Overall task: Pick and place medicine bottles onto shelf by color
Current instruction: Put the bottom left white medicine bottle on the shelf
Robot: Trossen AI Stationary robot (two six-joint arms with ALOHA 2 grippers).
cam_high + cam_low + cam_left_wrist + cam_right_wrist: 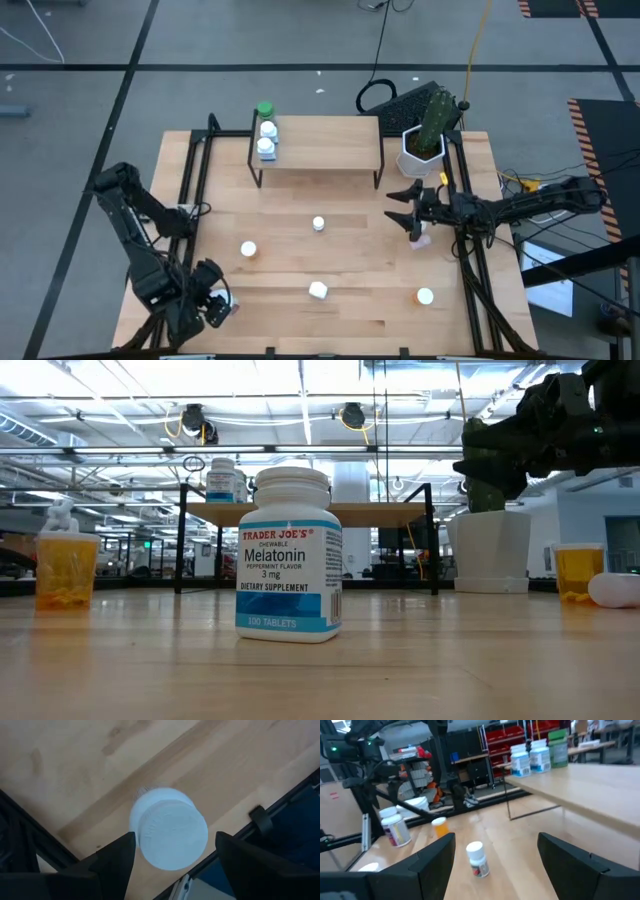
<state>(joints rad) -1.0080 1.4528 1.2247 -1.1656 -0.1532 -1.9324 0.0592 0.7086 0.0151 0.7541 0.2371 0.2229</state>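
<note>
At the near left corner of the light-wood surface (330, 260), the left claw (212, 303) hangs with its dark fingers (112, 865) spread wide on either side of a white-capped bottle (170, 835) seen from above; the fingers flank the cap without touching it. Toward the right edge, the right claw (405, 207) reaches in over the surface, its fingers (435, 857) also wide apart and holding nothing, with a pale pink bottle (418, 238) lying just beside it below the arm. Along the far edge stands the low light-wood shelf on thin black legs (330, 140), carrying at its left end a green-capped bottle (264, 110) and two white-capped, blue-labelled bottles (266, 140) in a short row. On the open surface, a small white bottle with a red-marked label (319, 224) stands near the middle, an orange bottle with a white cap (248, 249) stands to its left and nearer, a white melatonin bottle with a blue label (290, 555) sits close to the near edge, and another orange bottle with a white cap (425, 296) sits toward the near right corner. A white hexagonal pot with a green cactus (424, 135) stands at the far right corner, just beside the shelf's right end.
</note>
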